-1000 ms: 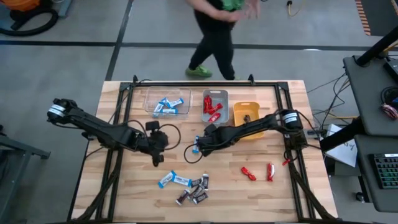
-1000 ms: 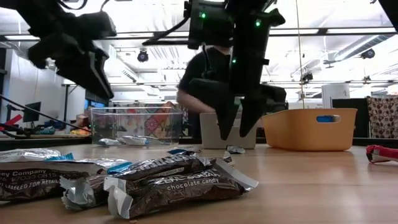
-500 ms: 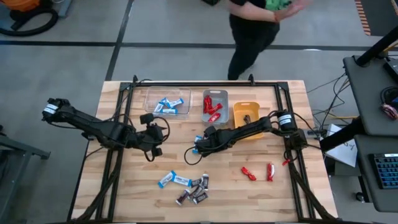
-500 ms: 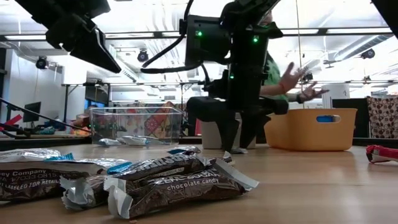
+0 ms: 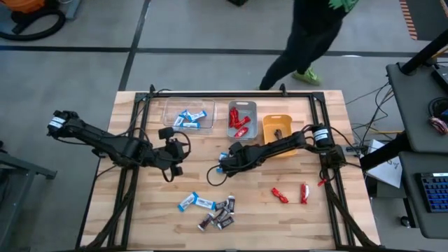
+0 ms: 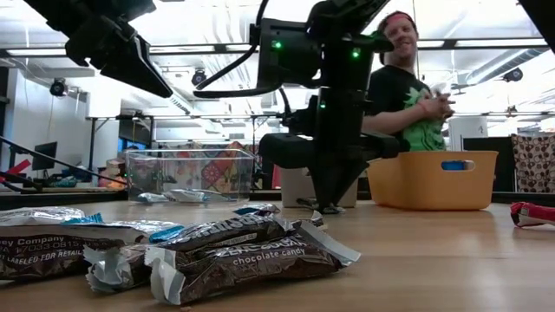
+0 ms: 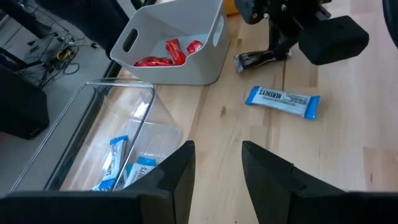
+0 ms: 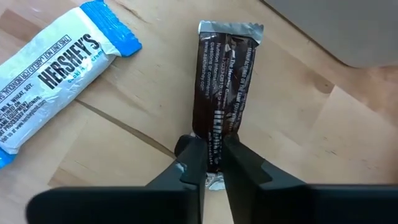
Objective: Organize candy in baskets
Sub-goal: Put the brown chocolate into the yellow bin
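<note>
My right gripper [image 8: 213, 163] was pinched shut on one end of a dark brown candy bar [image 8: 225, 87]. The bar lay flat on the wooden table [image 5: 318, 210], and its shiny silver end pointed away from my fingers. A blue-and-white bar [image 8: 50, 71] lay just beside it (the wrapper had big dark letters on it). Both sat near the middle of the table, in front of the baskets.

My left gripper [image 7: 214, 163] hung above the table, by the clear basket [image 7: 93, 134], with its fingers a little apart and nothing between them.

At the near edge of the table was a small heap of candy [image 5: 210, 210]. It had blue-and-white bars and dark brown ones with crinkly silver ends. Off to my right side lay a few shiny red candies [image 5: 290, 193], well apart from the heap.

At the far edge, three baskets stood in a row. The clear one had blue-and-white bars in it. The grey basket [image 5: 243, 119] in the middle had red candies in it. The orange-yellow basket [image 5: 275, 128] had something dark in it, but I could not tell what.

Behind the table a person [image 6: 403, 100] in a dark and green shirt walked by.
</note>
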